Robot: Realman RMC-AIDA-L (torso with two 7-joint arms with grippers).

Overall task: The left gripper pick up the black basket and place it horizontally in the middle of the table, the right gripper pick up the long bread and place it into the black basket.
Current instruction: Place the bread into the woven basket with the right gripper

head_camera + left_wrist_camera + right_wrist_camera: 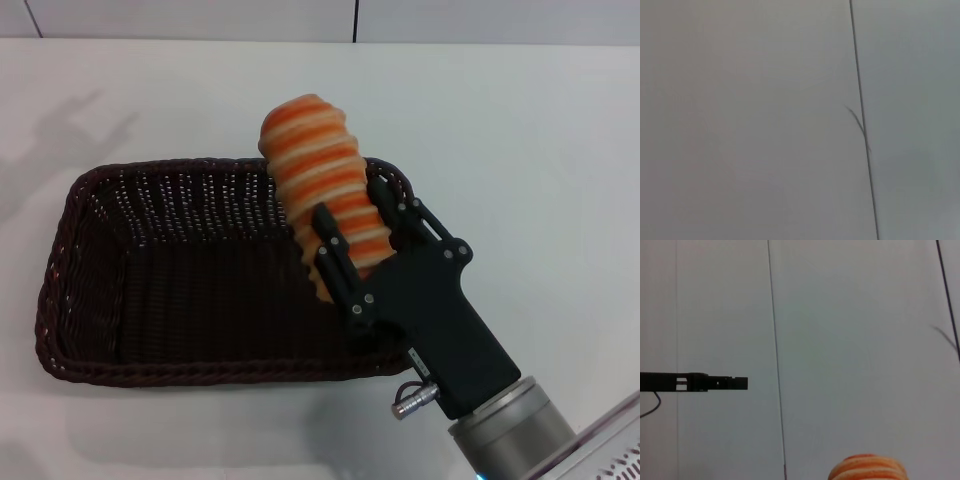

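The black basket (62, 262) lies lengthwise across the white table (520, 130), left of centre, and nothing lies inside it. My right gripper (350, 207) comes in from the lower right and is shut on the long bread (313, 150). It holds the loaf tilted, nearly upright, over the basket's right end, with the striped top showing. The loaf's lower end is up above the basket near the right wall. The loaf's tip also shows in the right wrist view (867, 468). My left gripper is out of view; the left wrist view shows only a plain wall.
Bare tabletop surrounds the basket, widest to the right and behind it. A panelled wall (200, 18) runs along the table's far edge. In the right wrist view a thin black bar (715, 383) with a cable juts out before the wall; I cannot tell what it is.
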